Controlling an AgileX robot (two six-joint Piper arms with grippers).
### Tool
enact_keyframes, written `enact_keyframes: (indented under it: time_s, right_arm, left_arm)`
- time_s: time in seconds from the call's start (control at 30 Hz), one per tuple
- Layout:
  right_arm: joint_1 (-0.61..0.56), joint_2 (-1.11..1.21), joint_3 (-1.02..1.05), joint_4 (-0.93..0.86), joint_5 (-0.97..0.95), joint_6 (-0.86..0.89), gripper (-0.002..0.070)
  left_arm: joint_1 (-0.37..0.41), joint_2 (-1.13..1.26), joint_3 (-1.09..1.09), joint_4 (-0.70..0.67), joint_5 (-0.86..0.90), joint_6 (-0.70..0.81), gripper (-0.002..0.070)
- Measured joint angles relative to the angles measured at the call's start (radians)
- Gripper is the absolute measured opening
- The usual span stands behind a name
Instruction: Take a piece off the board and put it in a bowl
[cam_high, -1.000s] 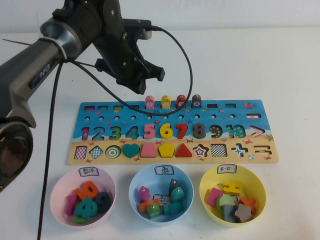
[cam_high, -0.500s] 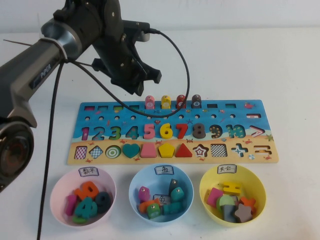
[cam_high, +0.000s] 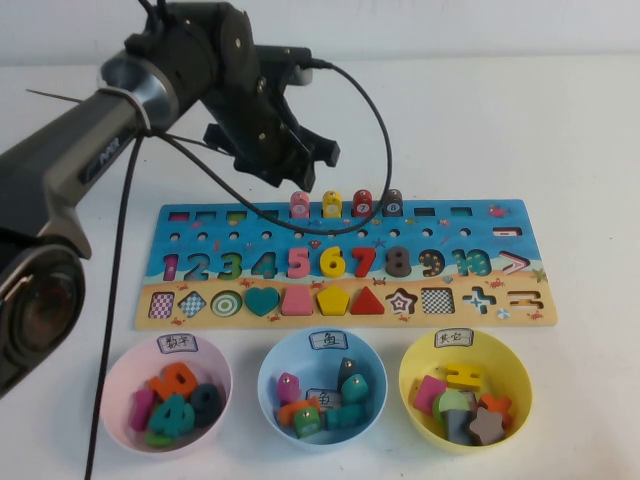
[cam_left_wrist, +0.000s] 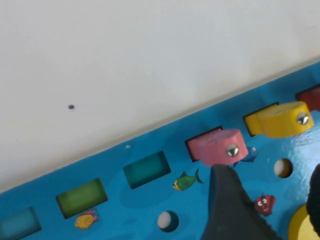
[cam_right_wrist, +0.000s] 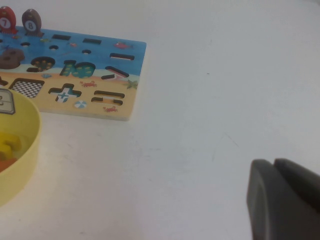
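Note:
The pink peg (cam_high: 299, 205) stands upright in the board's (cam_high: 505, 222) back row, leftmost of four pegs. My left gripper (cam_high: 295, 172) hovers just above and behind it, open and empty. In the left wrist view the pink peg (cam_left_wrist: 218, 147) sits just beyond one dark finger (cam_left_wrist: 230, 210); the other finger shows at the frame's edge, and the blue board (cam_left_wrist: 145, 200) lies beneath. The light blue bowl (cam_high: 268, 372) with its white label sits in front of the board, holding several pieces. My right gripper (cam_right_wrist: 285, 200) is shut, low over bare table right of the board (cam_right_wrist: 100, 55).
Yellow (cam_high: 331, 204), red (cam_high: 363, 203) and brown (cam_high: 393, 203) pegs stand right of the pink one. A pink bowl (cam_high: 114, 372) and a yellow bowl (cam_high: 520, 372) flank the blue bowl, each holding pieces. The left arm's black cable (cam_high: 375, 130) loops over the board's back edge.
My left gripper has shifted slightly right and turned, ending closer over the pink peg. The pegs, board and bowls have not moved.

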Motion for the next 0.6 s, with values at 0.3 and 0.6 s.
enact_keyframes:
  time_s: [0.3, 0.6]
  right_arm:
    - [0.0, 0.0, 0.0, 0.0, 0.0, 0.0, -0.0017]
    - [0.0, 0.0, 0.0, 0.0, 0.0, 0.0, -0.0017]
  left_arm:
    - [-0.002, 0.042, -0.012, -0.004, -0.025, -0.004, 0.0343]
    - [-0.002, 0.044, -0.018, -0.007, -0.09, -0.006, 0.0399]
